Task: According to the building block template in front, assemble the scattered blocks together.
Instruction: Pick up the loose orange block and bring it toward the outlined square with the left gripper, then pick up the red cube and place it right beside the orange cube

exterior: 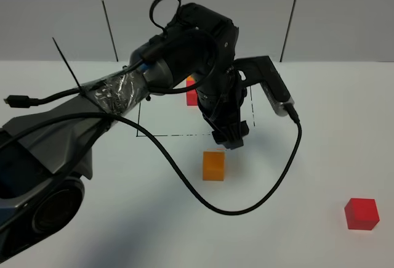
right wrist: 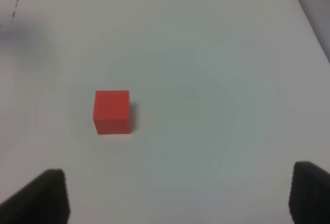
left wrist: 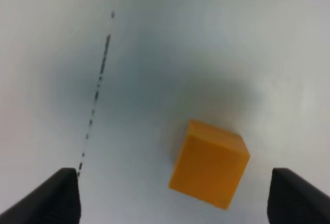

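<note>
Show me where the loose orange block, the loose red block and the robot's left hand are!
loose orange block (exterior: 213,168): high camera view, on its front face.
loose red block (exterior: 361,217): high camera view, on its front face.
left hand (exterior: 229,143): high camera view, between its fingertips.

Bright, even light floods the white table (exterior: 332,114). A soft grey shadow pools under the left arm (exterior: 184,58), and glare glints off its plastic wrap (exterior: 117,89). Left wrist view is blurred, orange cube (left wrist: 210,165) soft-edged; red cube (right wrist: 111,112) looks crisper, barely shadowed.
</note>
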Robot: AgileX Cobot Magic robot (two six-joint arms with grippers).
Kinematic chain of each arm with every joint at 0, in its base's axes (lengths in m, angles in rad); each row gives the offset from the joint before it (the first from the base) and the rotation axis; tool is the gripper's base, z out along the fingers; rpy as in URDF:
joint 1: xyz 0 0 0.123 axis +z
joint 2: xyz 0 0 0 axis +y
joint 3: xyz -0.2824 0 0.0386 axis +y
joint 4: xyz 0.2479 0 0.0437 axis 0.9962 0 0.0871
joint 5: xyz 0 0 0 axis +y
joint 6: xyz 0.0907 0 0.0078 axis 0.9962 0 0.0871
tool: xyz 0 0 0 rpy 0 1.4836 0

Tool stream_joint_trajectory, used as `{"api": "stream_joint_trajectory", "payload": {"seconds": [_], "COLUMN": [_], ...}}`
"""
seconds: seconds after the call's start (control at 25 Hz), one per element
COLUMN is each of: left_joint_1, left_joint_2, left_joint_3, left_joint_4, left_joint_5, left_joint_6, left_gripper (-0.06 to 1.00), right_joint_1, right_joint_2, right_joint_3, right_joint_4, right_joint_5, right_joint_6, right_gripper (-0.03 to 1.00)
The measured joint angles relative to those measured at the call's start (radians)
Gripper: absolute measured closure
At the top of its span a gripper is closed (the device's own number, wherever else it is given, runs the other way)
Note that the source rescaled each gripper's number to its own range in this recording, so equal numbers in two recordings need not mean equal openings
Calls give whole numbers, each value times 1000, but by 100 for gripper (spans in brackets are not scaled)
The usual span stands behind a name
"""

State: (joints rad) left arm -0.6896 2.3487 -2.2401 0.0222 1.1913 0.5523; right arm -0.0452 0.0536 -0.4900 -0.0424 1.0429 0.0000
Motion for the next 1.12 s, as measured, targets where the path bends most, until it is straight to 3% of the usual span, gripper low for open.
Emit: {"api": "stream_joint_trajectory", "payload": {"seconds": [0.24, 0.44, 0.6, 0.8, 1.0, 1.12], "left_joint_1": [53, 178, 299, 449, 648, 763], "left_joint_2": [-86, -141, -221, -372, -590, -761], "left_joint_3": [0, 10, 79, 289, 574, 738], "left_joint_4": [15, 105, 121, 125, 122, 111], "left_joint_5": [0, -2, -2, -3, -6, -88], "left_joint_6": [-191, -406, -467, -489, -528, -566], "left_gripper": [1, 1, 1, 1, 1, 2], "right_joint_1": [0, 0, 0, 0, 0, 0], "right_joint_2": [0, 0, 0, 0, 0, 0], "right_joint_3": [0, 0, 0, 0, 0, 0], "right_joint_4": [0, 0, 0, 0, 0, 0], "right_joint_5": [0, 0, 0, 0, 0, 0], "right_joint_6": [0, 0, 0, 0, 0, 0], "right_gripper": [24, 24, 24, 24, 24, 24]}}
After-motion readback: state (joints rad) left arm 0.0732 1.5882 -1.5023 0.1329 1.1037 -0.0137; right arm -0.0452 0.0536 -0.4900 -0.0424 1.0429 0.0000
